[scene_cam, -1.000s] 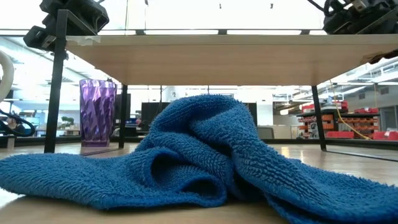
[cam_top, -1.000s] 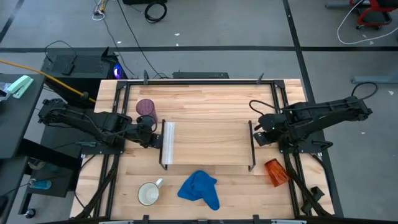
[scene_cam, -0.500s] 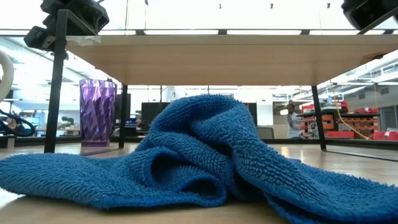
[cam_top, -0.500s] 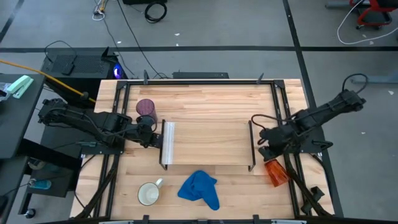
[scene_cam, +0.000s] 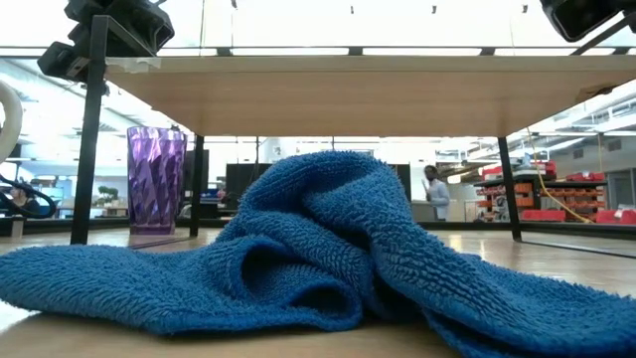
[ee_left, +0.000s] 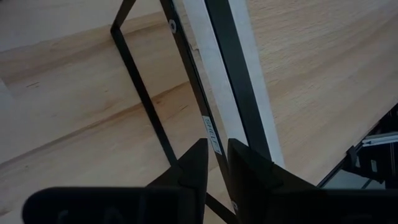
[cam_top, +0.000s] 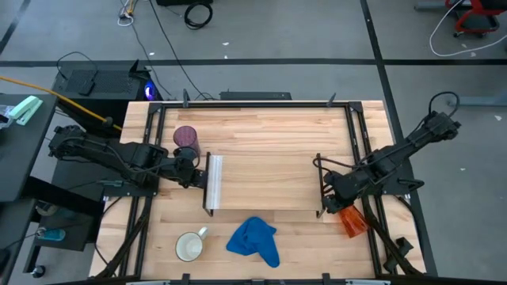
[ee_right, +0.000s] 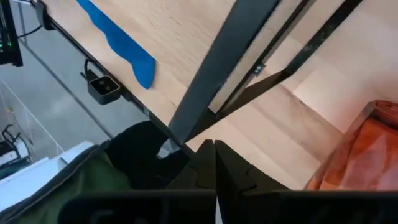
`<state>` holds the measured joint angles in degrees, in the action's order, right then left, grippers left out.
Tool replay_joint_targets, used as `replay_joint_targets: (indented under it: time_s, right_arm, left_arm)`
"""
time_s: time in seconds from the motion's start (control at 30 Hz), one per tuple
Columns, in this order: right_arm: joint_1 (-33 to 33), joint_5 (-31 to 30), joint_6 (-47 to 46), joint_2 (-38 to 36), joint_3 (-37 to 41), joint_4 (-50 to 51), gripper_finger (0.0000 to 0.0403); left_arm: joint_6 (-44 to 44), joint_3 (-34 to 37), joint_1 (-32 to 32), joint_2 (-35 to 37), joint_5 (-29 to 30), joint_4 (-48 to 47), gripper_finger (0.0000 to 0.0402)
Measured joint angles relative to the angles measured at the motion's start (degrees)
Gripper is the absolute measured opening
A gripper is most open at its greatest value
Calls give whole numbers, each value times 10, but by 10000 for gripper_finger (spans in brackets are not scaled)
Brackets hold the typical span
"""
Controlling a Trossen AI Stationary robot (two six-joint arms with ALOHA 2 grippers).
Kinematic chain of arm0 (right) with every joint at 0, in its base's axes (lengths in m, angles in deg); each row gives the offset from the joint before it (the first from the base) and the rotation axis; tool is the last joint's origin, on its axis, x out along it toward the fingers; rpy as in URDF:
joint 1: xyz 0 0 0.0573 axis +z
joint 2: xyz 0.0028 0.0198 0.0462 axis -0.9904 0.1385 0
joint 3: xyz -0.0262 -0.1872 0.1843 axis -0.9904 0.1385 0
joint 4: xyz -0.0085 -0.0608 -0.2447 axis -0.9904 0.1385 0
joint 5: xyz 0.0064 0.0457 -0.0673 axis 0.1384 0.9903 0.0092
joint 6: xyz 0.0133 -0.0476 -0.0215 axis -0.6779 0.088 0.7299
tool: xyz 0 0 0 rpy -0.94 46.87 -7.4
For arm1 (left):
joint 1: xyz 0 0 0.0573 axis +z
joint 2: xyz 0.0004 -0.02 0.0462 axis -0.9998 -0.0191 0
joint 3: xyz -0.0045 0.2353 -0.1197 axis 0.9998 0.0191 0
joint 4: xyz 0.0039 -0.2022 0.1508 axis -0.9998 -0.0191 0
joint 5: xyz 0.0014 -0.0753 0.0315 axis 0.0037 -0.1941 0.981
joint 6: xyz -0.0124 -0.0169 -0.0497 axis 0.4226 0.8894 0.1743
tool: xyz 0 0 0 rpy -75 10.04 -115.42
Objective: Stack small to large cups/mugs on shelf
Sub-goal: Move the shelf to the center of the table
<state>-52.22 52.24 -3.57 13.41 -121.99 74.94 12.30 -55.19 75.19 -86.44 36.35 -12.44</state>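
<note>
A: Where are the cups?

B: All three sit on the desk, none on the shelf. The purple cup stands upright near the shelf's left end, toward the far side. The white mug stands near the front edge, left of the blue cloth. The orange cup lies on its side off the shelf's right front corner.

A: And the left tool?

B: The left tool is at the shelf's white-strip end. In its wrist view the fingers sit on either side of the black leg frame there, a narrow gap between them. Whether they actually pinch the frame, I cannot tell.

A: The right one?

B: The right tool is over the shelf's right front corner, just beside the orange cup. Its fingers are clenched together with nothing between them, and the cup shows close by in its wrist view.
</note>
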Motion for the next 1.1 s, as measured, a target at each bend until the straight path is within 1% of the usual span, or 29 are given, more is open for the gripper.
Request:
replay_joint_targets:
  time_s: [0.13, 0.27, 0.47, 0.63, 0.7, 0.83, 0.97, 1.1]
  right_arm:
    - [0, 0, -6, 5, 0, -10, 1]
    - [0, -12, -8, 8, 0, -20, 1]
    - [0, -22, -8, 9, 0, -20, 1]
    - [0, -19, -11, 7, 0, -20, 1]
    - [1, -11, -25, 5, 0, -17, 1]
    - [4, -9, -45, 4, 0, 25, 1]
    - [-9, -18, -43, 5, 0, 34, 1]
    - [-45, -23, -11, 5, 0, 24, 1]
  left_arm:
    - [0, 0, 0, 0, 0, 0, 68]
    - [-2, 0, 0, 0, 0, 0, 64]
    - [-4, 0, 0, 0, 0, -1, 68]
    - [-4, 0, 0, 0, 0, -1, 64]
    - [-4, 0, 0, 0, 0, 0, 62]
    - [-4, 0, 0, -1, -1, 0, 64]
    - [-4, 0, 0, -1, -7, 0, 66]
    - [-5, 0, 0, -1, -9, 0, 66]
